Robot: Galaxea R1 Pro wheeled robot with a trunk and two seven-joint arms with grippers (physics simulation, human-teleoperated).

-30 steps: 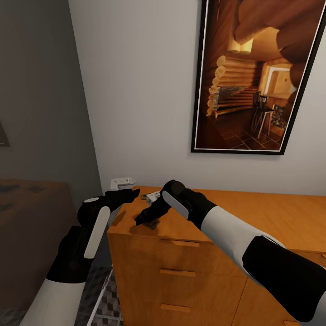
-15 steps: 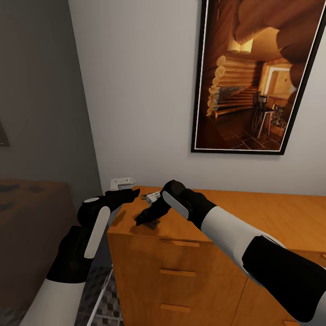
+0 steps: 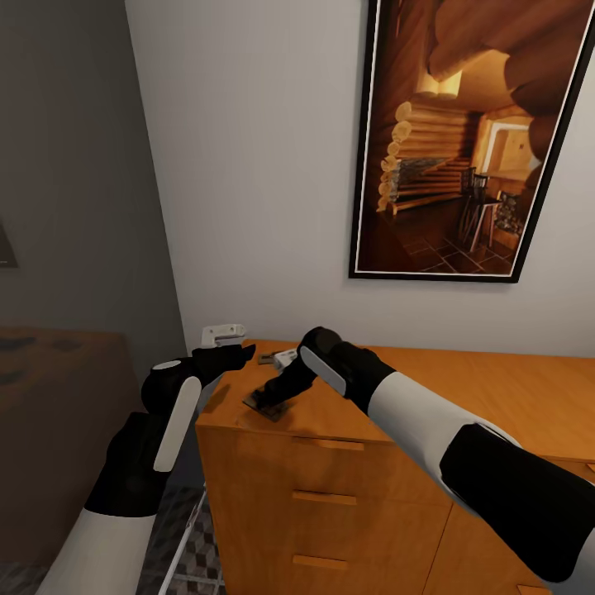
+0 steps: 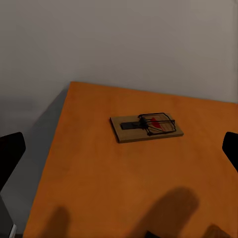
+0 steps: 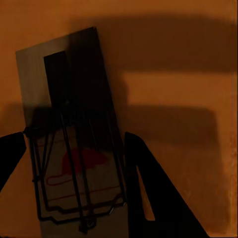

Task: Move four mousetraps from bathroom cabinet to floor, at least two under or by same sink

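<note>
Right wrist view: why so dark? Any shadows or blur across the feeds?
Right wrist view: dim, close over the mousetrap, with broad gripper shadows across the cabinet top; the fingers are black silhouettes. Left wrist view: evenly lit, a second mousetrap sharp, soft finger shadows on the near wood. Head view: bright wall, no glare, no blur; dark area at left.

Head camera looks forward and slightly down at the cabinet point(image 3: 430, 413), taking in its top, drawer fronts and the wall behind. Left wrist camera sits near the cabinet's left end, angled down across the top toward the wall, a mousetrap point(image 4: 146, 127) mid-distance. Right wrist camera hangs very close over the cabinet top, facing straight down. All three share that top's left end.
</note>
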